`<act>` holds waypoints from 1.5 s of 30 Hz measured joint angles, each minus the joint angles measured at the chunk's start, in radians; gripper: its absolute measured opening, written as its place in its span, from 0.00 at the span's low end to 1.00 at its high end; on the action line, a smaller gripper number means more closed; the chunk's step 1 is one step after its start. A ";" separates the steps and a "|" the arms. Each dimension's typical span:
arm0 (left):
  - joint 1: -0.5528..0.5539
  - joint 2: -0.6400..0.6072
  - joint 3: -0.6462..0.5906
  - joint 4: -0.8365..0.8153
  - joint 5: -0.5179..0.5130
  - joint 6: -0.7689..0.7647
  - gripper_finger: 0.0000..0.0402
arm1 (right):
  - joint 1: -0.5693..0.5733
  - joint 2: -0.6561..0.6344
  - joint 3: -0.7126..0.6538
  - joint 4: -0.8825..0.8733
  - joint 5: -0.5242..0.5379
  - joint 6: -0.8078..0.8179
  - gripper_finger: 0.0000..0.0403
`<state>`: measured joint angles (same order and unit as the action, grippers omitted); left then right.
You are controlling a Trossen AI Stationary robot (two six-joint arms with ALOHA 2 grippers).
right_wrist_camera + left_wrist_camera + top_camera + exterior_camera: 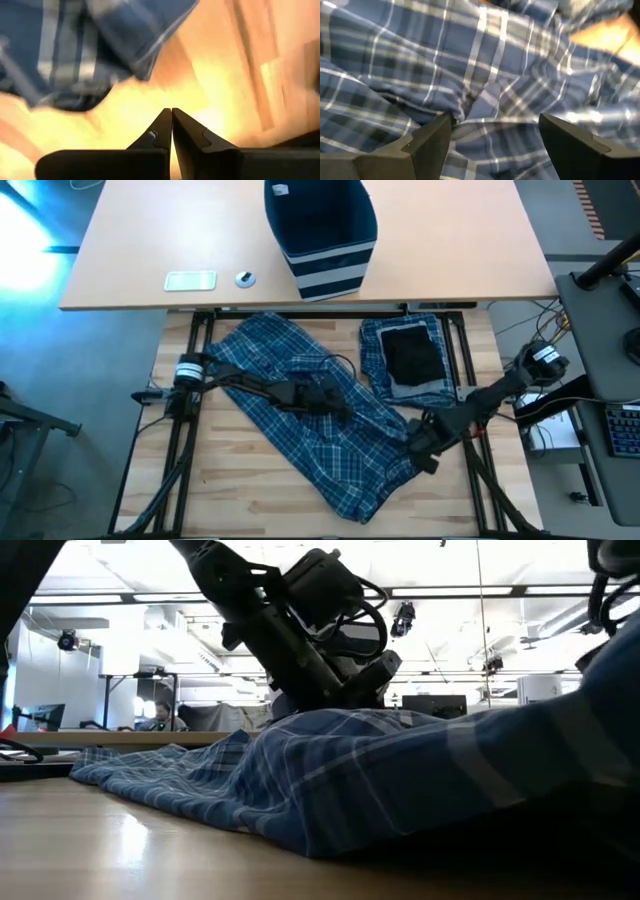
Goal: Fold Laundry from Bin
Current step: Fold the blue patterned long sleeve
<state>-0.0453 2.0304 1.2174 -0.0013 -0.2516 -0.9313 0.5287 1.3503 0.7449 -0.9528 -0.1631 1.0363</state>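
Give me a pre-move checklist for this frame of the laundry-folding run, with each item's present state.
1. Left tool open over the plaid trousers: ok; the left wrist view shows fingers apart with cloth between them.
2. Right tool shut and empty: ok; cloth lies beyond its tips.
3. Trousers flat: not ok, bunched in the middle.
4. Folded stack clear of the trousers: cannot tell, edges meet.
5. Bin out of the way: ok.

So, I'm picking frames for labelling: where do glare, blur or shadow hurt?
Right wrist view: table glares bright orange, plaid cloth blurred. Left wrist view: the cloth smeared, sharper near the fingers. Low view: bright ceiling silhouettes the arm, near cloth soft. High view: even light, blue glare at one corner.
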 joint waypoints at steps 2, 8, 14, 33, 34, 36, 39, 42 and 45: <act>-0.006 0.001 0.007 -0.026 0.005 0.020 0.71 | 0.002 -0.025 0.009 -0.023 -0.009 0.001 0.02; -0.034 0.001 0.011 -0.033 0.008 0.052 0.71 | -0.046 -0.139 0.067 0.017 0.178 0.018 0.02; -0.057 0.000 0.028 -0.059 0.009 0.059 0.71 | -0.126 -0.117 -0.060 0.262 0.207 -0.038 0.02; -0.061 -0.037 0.076 -0.172 -0.001 0.141 0.71 | -0.159 -0.188 -0.086 0.268 0.179 -0.222 0.02; -0.061 -0.042 0.088 -0.181 -0.005 0.150 0.71 | -0.165 -0.188 -0.088 0.287 0.199 -0.226 0.02; -0.061 -0.051 0.099 -0.197 -0.021 0.165 0.71 | -0.180 -0.171 -0.109 0.308 0.209 -0.228 0.02; -0.061 -0.055 0.106 -0.197 -0.034 0.168 0.71 | -0.185 -0.126 -0.154 0.356 0.172 -0.243 0.02; -0.055 -0.055 0.102 -0.177 -0.037 0.162 0.71 | -0.170 -0.100 -0.177 0.441 0.029 -0.296 0.02; -0.043 -0.048 0.092 -0.146 -0.037 0.148 0.71 | -0.107 -0.090 -0.179 0.443 -0.040 -0.383 0.02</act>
<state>-0.0885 1.9827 1.3097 -0.1477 -0.2882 -0.7829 0.4213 1.2607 0.5655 -0.5099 -0.2036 0.6530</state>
